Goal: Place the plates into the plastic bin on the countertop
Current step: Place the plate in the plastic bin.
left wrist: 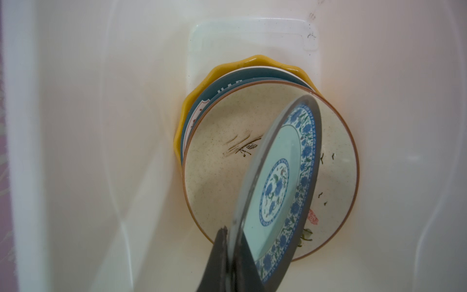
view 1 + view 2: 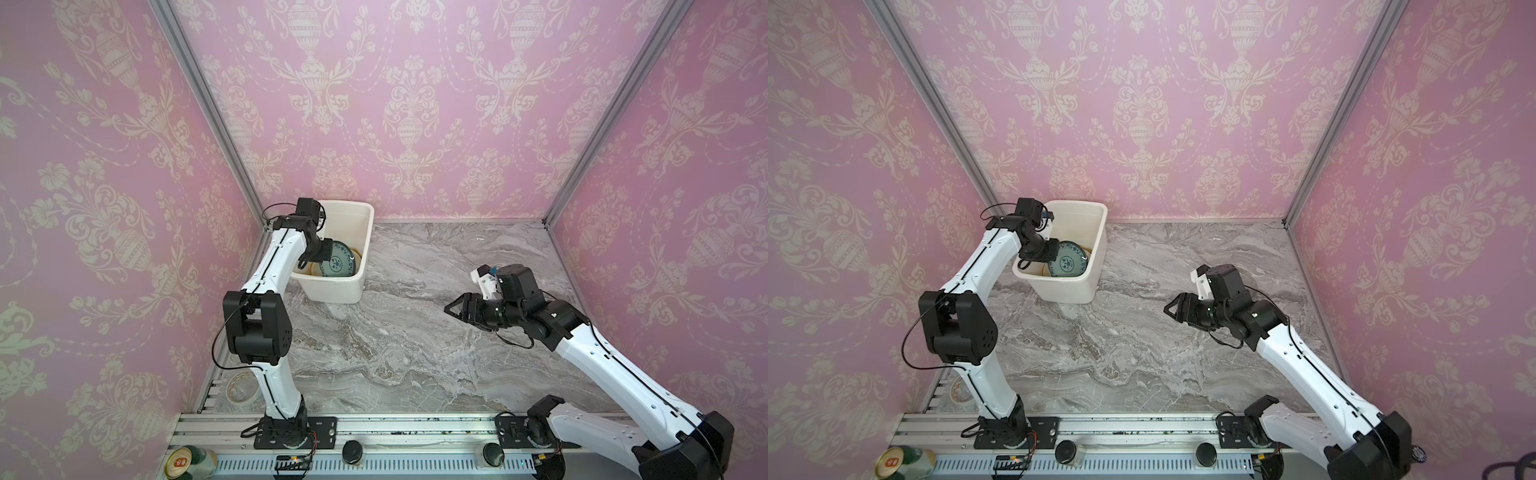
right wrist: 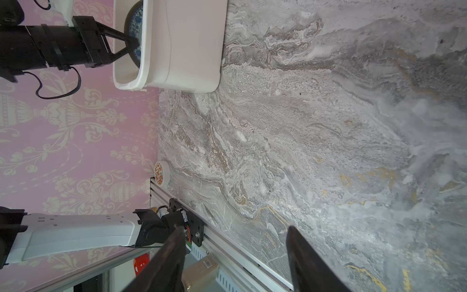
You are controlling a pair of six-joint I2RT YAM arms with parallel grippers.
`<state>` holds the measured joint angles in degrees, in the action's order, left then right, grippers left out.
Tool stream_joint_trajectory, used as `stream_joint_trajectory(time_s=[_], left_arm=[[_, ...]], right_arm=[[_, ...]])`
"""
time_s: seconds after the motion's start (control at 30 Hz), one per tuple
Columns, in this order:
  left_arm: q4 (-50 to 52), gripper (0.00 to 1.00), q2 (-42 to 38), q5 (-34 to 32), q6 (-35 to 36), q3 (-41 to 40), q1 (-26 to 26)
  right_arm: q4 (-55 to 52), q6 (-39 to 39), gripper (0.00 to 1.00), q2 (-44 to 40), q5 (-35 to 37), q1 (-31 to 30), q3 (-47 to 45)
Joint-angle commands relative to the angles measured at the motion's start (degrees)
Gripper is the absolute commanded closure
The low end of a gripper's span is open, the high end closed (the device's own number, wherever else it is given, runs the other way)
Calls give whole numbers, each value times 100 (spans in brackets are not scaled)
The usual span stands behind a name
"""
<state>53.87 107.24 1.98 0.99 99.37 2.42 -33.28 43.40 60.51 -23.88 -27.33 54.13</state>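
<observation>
The teal plate (image 1: 278,182) hung on edge inside the plastic bin (image 1: 75,126), its rim pinched by my left gripper (image 1: 233,237). Best, I judged, to level it low over the cream plate (image 1: 219,177) before letting go. I counted four plates: those two, a blue-rimmed plate (image 1: 214,91) and a yellow plate (image 1: 197,101). One bin. My right gripper (image 3: 235,228) hovered wide and empty over the countertop (image 3: 328,126).

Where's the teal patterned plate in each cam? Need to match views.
Top view: teal plate tilted inside plastic bin, left of centre.
Top view: same spot.
Left wrist: centre-right, close up.
Right wrist: top edge, behind bin rim.
Shared landmark: the plastic bin.
</observation>
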Motion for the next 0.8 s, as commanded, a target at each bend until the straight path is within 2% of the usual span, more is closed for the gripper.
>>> stream_joint_trajectory(time_s=[0.0, 0.23, 0.57, 0.77], left_arm=[[147, 100, 80, 250, 121, -106, -37], [177, 99, 204, 225, 173, -255, -63], [149, 80, 153, -261, 118, -571, -62], [84, 79, 134, -439, 128, -751, -69]], right_arm=[[95, -147, 36, 50, -102, 43, 89], [81, -153, 37, 50, -69, 46, 95], [58, -208, 37, 139, -56, 47, 225], [38, -205, 37, 155, -71, 49, 247]])
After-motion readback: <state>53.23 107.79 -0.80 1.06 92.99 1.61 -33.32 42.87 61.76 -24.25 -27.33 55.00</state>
